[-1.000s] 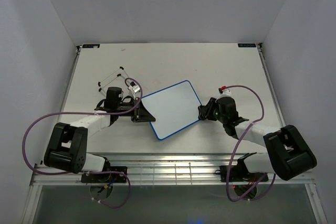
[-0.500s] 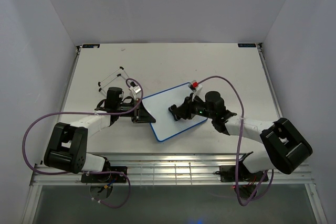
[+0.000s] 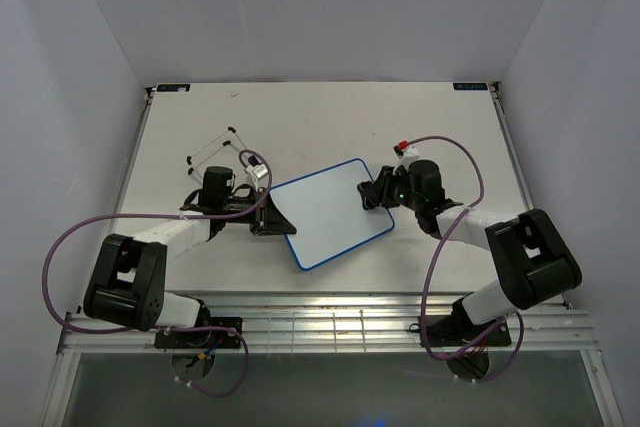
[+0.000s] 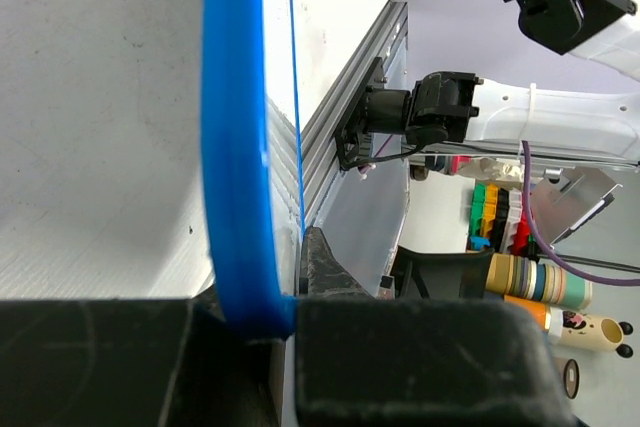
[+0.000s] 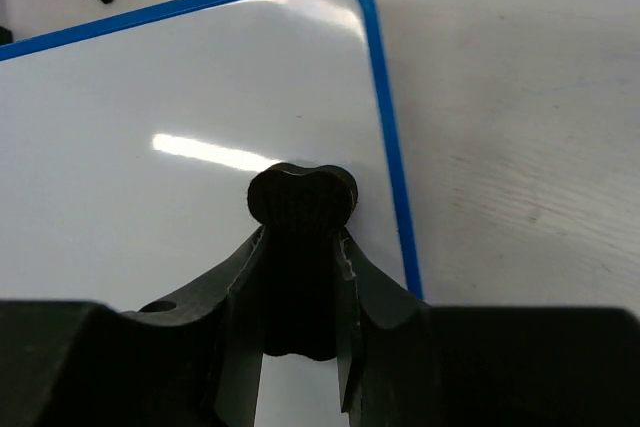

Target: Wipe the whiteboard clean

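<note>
Wire stand (image 3: 215, 147) back-left on worktop (image 3: 330, 117), well apart from the board.

Left tool (image 3: 268, 217) is clamped on the whiteboard (image 3: 325, 215) at its left edge. Left wrist view: blue rim pinched between the fingers.

Whiteboard sits mid-worktop between the two tools, skewed to the worktop edges. Face reads plain white with glare.

Right tool (image 3: 372, 192) is over the middle of the board's right edge, fingers closed tight on a black eraser (image 5: 300, 197). Right wrist view puts the eraser on the white face just inside the right-hand rim. Can't tell if it's pressing or just above.

Count: 1 whiteboard, 1 eraser, 1 wire stand, 2 tools.
</note>
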Tool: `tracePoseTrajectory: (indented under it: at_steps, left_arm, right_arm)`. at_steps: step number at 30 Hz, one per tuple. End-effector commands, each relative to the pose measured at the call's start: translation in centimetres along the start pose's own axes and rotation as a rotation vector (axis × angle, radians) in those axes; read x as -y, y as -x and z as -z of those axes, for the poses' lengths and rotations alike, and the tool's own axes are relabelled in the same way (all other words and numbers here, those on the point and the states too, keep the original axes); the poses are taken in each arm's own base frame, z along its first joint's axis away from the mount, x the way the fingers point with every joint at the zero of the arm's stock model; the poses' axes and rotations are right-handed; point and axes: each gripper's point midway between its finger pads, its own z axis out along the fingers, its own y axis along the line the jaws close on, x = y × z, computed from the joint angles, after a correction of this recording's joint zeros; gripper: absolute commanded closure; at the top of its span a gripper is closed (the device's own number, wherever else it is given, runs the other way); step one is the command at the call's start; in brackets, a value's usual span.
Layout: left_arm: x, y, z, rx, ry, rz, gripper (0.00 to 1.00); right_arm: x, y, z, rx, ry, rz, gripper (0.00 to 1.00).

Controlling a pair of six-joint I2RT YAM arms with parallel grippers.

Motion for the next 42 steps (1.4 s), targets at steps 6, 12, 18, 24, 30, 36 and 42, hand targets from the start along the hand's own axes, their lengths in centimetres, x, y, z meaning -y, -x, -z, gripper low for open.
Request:
tracePoseTrajectory:
  at_steps: [6,12,18,24,30,36,42]
  left_arm:
    - [3.4,0.7,0.8,0.001,-0.089,-0.169,1.00]
    - [3.8,2.8,2.0,0.099,0.073,-0.263,1.00]
    - [8.8,5.3,4.1,0.232,0.077,-0.470,1.00]
    - [12.3,8.2,6.4,0.375,0.146,-0.591,1.00]
    - [14.2,10.2,8.0,0.452,0.217,-0.643,1.00]
    - [15.3,11.7,9.1,0.492,0.276,-0.665,1.00]
    - [16.0,12.5,10.0,0.521,0.292,-0.677,1.00]
  right_arm:
    - [8.6,-1.4,2.3,-0.102,-0.291,-0.125,0.92]
    - [8.8,4.2,6.3,0.034,-0.385,-0.108,0.92]
    - [11.1,3.2,8.8,-0.036,-0.553,-0.121,0.92]
    - [12.0,0.2,7.3,-0.123,-0.546,-0.156,0.83]
    - [13.1,-0.7,5.4,-0.160,-0.558,-0.179,0.60]
    - [12.7,-0.2,6.1,-0.136,-0.574,-0.155,0.25]
    - [12.2,0.8,7.2,-0.133,-0.588,-0.143,0.22]
